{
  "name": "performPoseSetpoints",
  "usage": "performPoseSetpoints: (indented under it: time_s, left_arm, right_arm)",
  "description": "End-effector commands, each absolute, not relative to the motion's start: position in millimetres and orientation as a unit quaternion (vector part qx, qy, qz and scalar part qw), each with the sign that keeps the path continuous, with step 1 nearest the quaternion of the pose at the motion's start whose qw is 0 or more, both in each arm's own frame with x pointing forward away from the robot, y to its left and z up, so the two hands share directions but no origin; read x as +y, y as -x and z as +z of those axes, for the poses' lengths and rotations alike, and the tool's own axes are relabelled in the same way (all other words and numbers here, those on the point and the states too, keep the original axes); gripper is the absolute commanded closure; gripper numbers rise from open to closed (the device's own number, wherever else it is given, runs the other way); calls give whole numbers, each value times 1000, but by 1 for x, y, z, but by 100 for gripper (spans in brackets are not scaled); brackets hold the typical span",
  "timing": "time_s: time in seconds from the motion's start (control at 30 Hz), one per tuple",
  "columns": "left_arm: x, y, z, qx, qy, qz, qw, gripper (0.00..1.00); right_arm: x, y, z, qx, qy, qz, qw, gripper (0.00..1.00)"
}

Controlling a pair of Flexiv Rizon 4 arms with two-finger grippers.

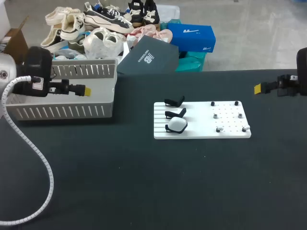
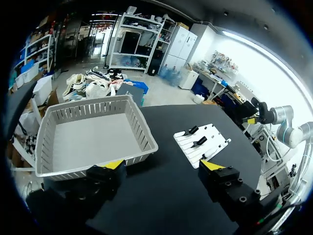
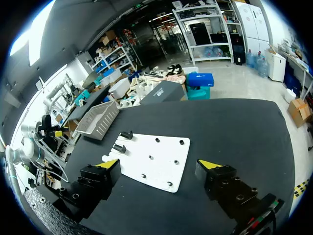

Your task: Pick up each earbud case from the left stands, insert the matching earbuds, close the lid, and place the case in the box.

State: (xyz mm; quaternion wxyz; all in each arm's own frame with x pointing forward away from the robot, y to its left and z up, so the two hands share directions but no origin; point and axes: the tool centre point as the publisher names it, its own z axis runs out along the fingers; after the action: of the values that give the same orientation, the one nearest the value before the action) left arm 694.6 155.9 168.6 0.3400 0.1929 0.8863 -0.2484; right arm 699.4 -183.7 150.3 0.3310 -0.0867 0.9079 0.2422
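Observation:
A white board [image 1: 201,135] lies mid-table with three black stands along its left side. Only the nearest stand holds a white earbud case [image 1: 177,125]; the other two stands [image 1: 174,101] are bare. Small earbuds [image 1: 219,129] sit on pegs on the board's right part. My left gripper [image 1: 84,90] hangs open over the grey slatted box [image 1: 62,111], holding nothing. In the left wrist view that gripper [image 2: 163,165] stands above the box's near wall [image 2: 142,129]. My right gripper [image 1: 259,88] is open and empty, right of and beyond the board; its wrist view [image 3: 159,164] looks onto the board [image 3: 151,156].
The left arm's white coiled hose [image 1: 45,172] trails over the table's front left. Black tabletop [image 1: 158,182] stretches in front of the board and between the board and the box.

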Motion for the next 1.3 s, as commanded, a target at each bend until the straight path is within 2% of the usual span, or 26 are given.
performPoseSetpoints:
  time_s: [0.03, 0.43, 0.8, 1.3]
  left_arm:
    - [153, -694, 182, 835, -290, -304, 356, 0]
    - [110, -694, 195, 727, -476, -311, 385, 0]
    - [72, -704, 172, 662, -559, -328, 376, 0]
    - [26, -708, 133, 606, -628, -372, 316, 0]
  right_arm:
    - [-185, -700, 150, 907, 89, 244, 330, 0]
    - [-185, -700, 150, 907, 89, 244, 330, 0]
    - [-185, -700, 150, 907, 89, 244, 330, 0]
    - [-185, -700, 150, 907, 89, 244, 330, 0]
